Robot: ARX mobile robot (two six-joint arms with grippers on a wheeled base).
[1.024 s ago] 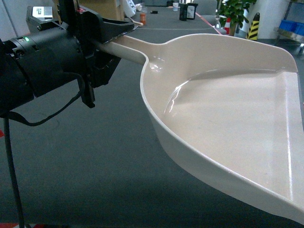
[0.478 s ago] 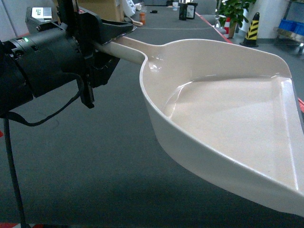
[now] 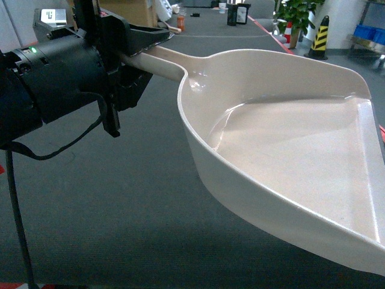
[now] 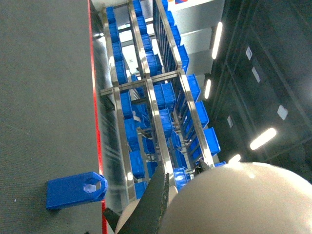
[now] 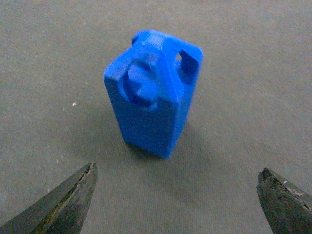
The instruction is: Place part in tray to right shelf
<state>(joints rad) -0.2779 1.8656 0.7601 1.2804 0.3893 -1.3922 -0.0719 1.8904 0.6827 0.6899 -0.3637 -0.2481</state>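
Observation:
The cream tray (image 3: 289,138) fills the right of the head view, held above the grey table top. My left gripper (image 3: 141,51) is shut on its long handle. From the left wrist the tray's underside (image 4: 243,200) shows beside the left gripper (image 4: 139,214). The blue part (image 4: 73,190) stands on the table near the red line. In the right wrist view the part (image 5: 151,102) stands upright, loop on top. My right gripper (image 5: 176,168) hovers open just short of it, touching nothing. The right shelf (image 4: 146,97), steel with blue crates, lies beyond the red line.
A red line (image 4: 99,141) runs along the table's edge. Far back stand a yellow-black cone (image 3: 320,37), a potted plant (image 3: 295,15) and an orange bottle (image 3: 180,23). A black cable (image 3: 15,211) hangs from the left arm.
The tray has shifted slightly, its open front edge sinking a little lower in the head view. The left gripper's hold on the handle is unchanged.

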